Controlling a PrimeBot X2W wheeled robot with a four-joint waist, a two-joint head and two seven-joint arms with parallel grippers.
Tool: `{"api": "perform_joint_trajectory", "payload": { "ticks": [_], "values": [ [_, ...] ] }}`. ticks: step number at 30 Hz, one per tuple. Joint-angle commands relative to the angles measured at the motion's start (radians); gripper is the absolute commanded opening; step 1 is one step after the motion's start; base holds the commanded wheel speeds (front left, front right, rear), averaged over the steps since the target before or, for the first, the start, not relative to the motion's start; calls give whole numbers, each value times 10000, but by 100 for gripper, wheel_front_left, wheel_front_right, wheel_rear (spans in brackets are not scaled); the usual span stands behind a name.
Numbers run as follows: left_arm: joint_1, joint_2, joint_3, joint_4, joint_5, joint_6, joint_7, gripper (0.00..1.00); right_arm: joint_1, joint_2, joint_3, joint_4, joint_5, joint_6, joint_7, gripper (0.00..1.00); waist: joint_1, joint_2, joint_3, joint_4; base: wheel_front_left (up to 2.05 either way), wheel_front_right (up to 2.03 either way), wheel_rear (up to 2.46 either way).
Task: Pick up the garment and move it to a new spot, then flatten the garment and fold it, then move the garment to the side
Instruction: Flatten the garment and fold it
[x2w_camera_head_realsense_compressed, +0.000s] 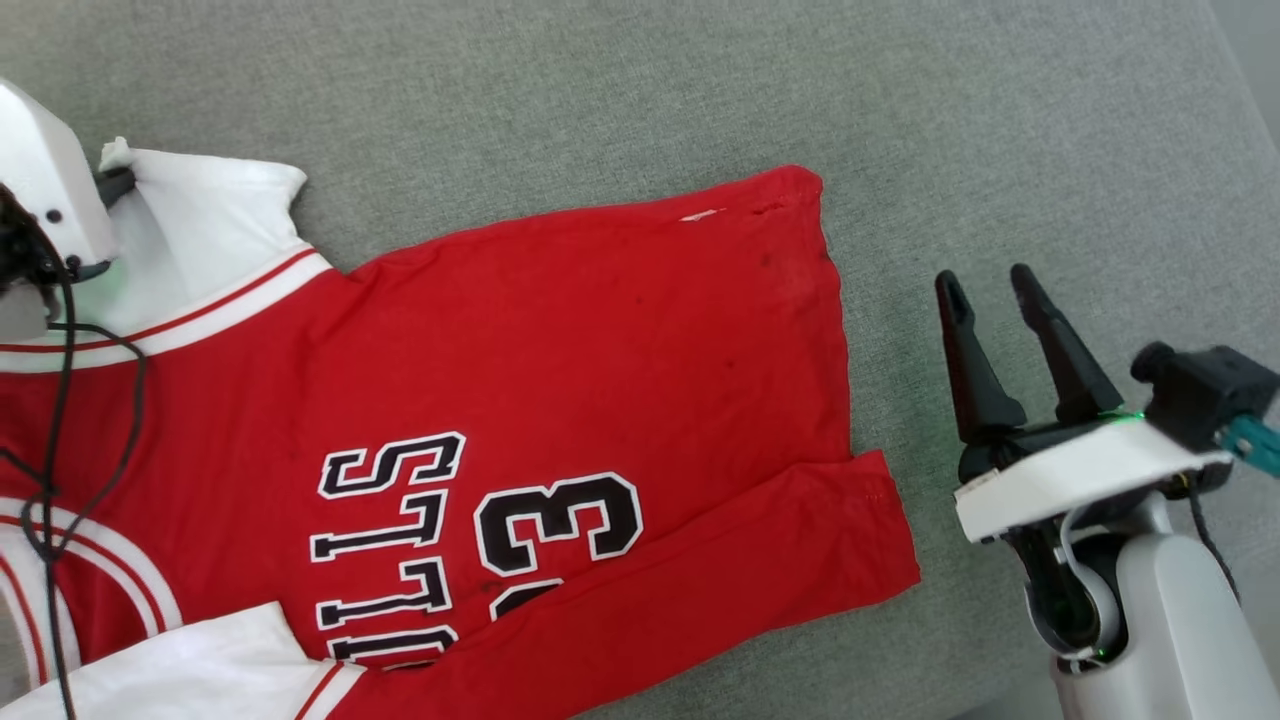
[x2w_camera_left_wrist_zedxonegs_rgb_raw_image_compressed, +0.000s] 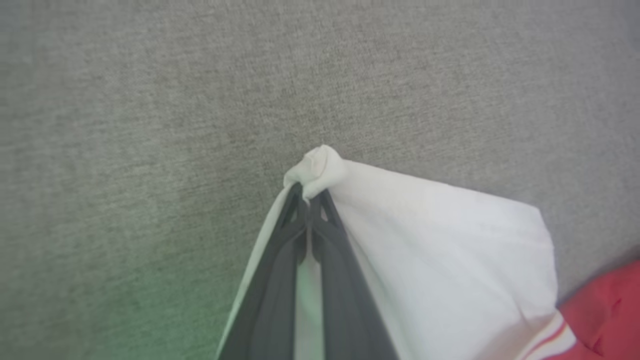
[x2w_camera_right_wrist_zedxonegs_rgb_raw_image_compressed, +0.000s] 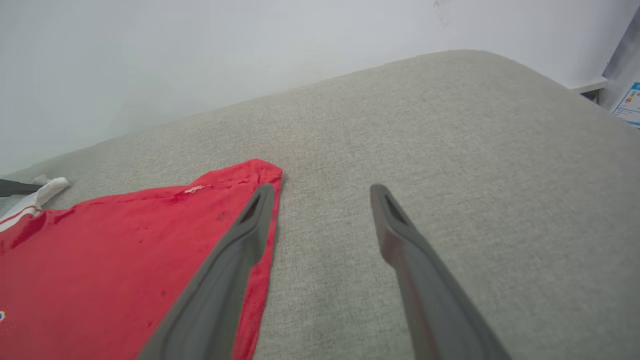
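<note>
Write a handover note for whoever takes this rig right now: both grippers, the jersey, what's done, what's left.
The left gripper is shut on the tip of the white sleeve.
The right gripper is open and empty, beside the hem over the grey cushion.
The garment lies spread front up on the cushion, its near long edge folded over the lettering.
Done: laid out, apparently one fold.
Left: finish folding, move it aside.

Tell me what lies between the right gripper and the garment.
Bare grey upholstery, nothing else; the head view shows it between the open right gripper and the red hem of the garment.
</note>
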Motion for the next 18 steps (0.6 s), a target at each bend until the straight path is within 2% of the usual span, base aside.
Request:
{"api": "perform_joint_trajectory", "payload": {
  "ticks": [1,4,7,8,14,18],
  "values": [
    [557,-325,-223,231,51,32,-38,0,-256,18,13,152,99,-4,107,100,0,-1,-131,98,0,0,0],
    [318,-467,-75,308,155,28,-820,0,-745,5,101,817,479,-4,746,100,0,-1,-354,337,0,0,0],
    [-60,-866,123,343,241,12,-1867,0,-1619,-480,157,1792,1044,-4,1896,100,0,-1,-585,838,0,0,0],
    [-60,-866,123,343,241,12,-1867,0,-1619,-480,157,1792,1044,-4,1896,100,0,-1,-585,838,0,0,0],
    [-281,-1596,94,191,453,-116,-3193,0,-3028,-1247,261,3161,1558,-4,4088,100,0,-1,-721,1729,0,0,0],
    [-304,-1949,54,100,538,-276,-3881,0,-4017,-1587,319,3905,1449,-4,5342,100,0,-1,-691,2242,0,0,0]
  ]
}}
